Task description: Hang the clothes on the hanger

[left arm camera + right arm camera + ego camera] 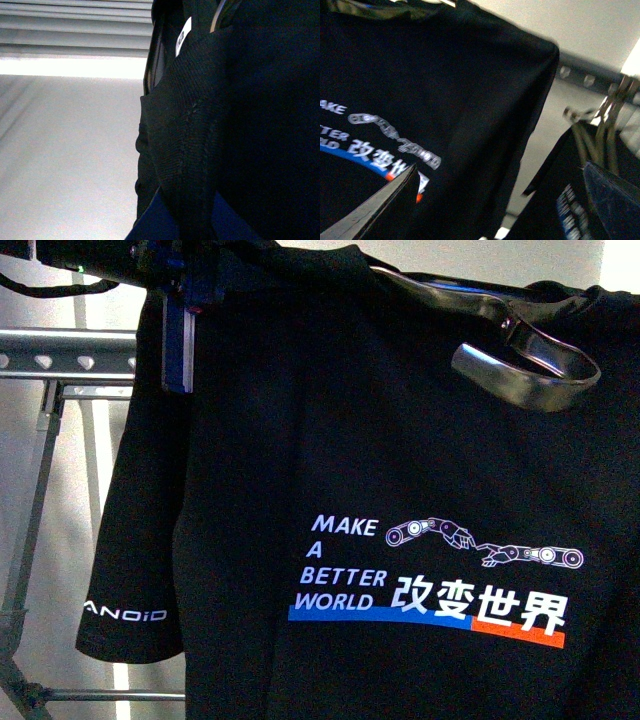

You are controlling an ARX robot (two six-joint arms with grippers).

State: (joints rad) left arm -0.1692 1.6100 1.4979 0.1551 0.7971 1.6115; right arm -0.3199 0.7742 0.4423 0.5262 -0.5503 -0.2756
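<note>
Up close, the black T-shirt [400,490] hangs facing the front camera, with its white "MAKE A BETTER WORLD" print and blue-and-orange underline readable. The left gripper [180,345] holds it up near its top edge; the left wrist view shows blue fingers [150,227] clamped on ribbed collar fabric. Behind, at left, runs the rack [60,350] bar with heart-shaped holes. The right gripper [500,210] has its jaws spread wide beside the shirt's edge, holding nothing

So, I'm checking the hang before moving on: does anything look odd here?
A shiny grey looped shape shows across the front of the T-shirt near its top, outside the fabric. I cannot tell what it is.
</note>
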